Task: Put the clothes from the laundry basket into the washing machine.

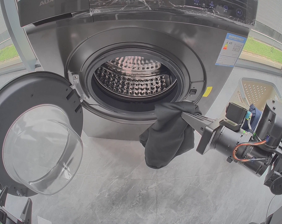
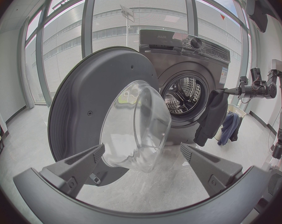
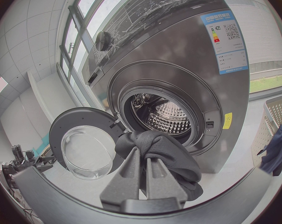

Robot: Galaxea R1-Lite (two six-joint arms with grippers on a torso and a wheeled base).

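Note:
A grey washing machine (image 1: 141, 31) stands in front with its round door (image 1: 32, 131) swung open to the left and its steel drum (image 1: 133, 78) bare. My right gripper (image 1: 186, 113) is shut on a black garment (image 1: 169, 134) that hangs just below the lower right rim of the drum opening. The same garment (image 3: 169, 154) bunches over the fingers (image 3: 153, 178) in the right wrist view. A beige laundry basket (image 1: 256, 92) stands right of the machine with a dark blue garment (image 1: 255, 115) draped on its rim. My left gripper (image 2: 142, 151) is open, low at the left by the door.
Grey tiled floor (image 1: 141, 187) spreads before the machine. The open door's glass bowl (image 2: 134, 125) juts out toward the left gripper. Glass walls with metal frames (image 1: 13, 25) stand behind and beside the machine.

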